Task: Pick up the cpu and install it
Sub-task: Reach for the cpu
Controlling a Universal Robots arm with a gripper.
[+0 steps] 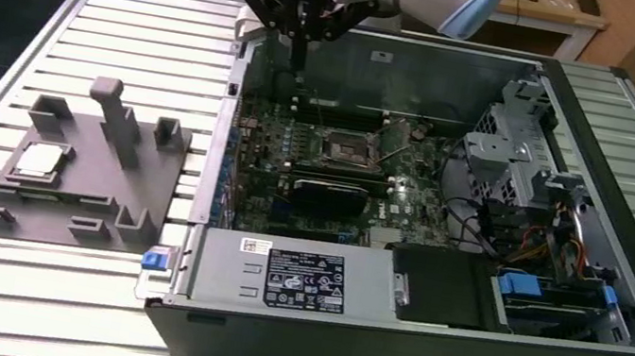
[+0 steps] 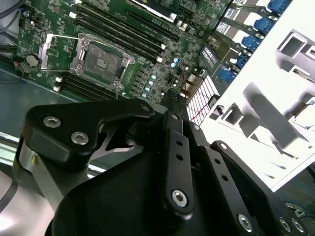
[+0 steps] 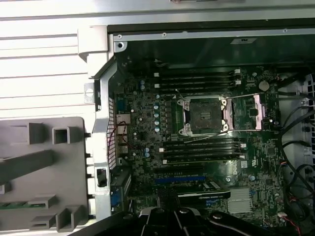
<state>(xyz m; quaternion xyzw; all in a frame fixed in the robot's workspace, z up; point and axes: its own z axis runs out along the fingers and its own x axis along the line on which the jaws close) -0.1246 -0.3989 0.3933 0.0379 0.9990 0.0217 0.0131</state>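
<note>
Silvery square cpu rests on grey plastic fixture beside open black computer case; the hand hangs narrow, empty.

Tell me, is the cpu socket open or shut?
Open: the socket lies uncovered in the first wrist view, its metal lid flipped aside.
</note>
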